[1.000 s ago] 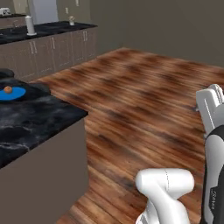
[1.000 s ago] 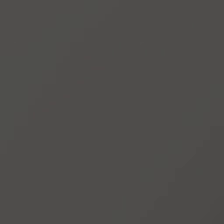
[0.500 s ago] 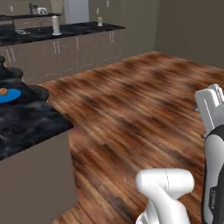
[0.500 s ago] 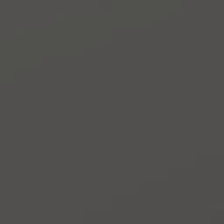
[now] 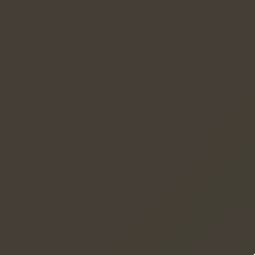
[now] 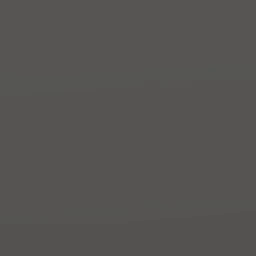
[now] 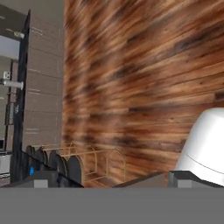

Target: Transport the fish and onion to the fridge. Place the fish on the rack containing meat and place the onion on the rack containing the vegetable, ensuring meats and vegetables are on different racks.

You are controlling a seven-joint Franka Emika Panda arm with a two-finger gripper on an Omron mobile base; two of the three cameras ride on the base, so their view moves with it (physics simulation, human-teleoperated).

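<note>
The gripper (image 7: 107,180) with 2 dark finger tips is spread wide, empty, over the brown wooden plank floor (image 7: 144,74), near a row of bar stools with dark round seats (image 7: 72,164).

A wooden floor (image 7: 144,65) meets brown cabinets (image 7: 43,87), with a row of bar stools (image 7: 83,164) nearby.

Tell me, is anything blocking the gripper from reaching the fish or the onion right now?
Cannot be judged: neither the fish nor the onion appears. The gripper is open and holds nothing; ahead lie wooden floor, brown cabinets and a row of dark bar stools.
</note>
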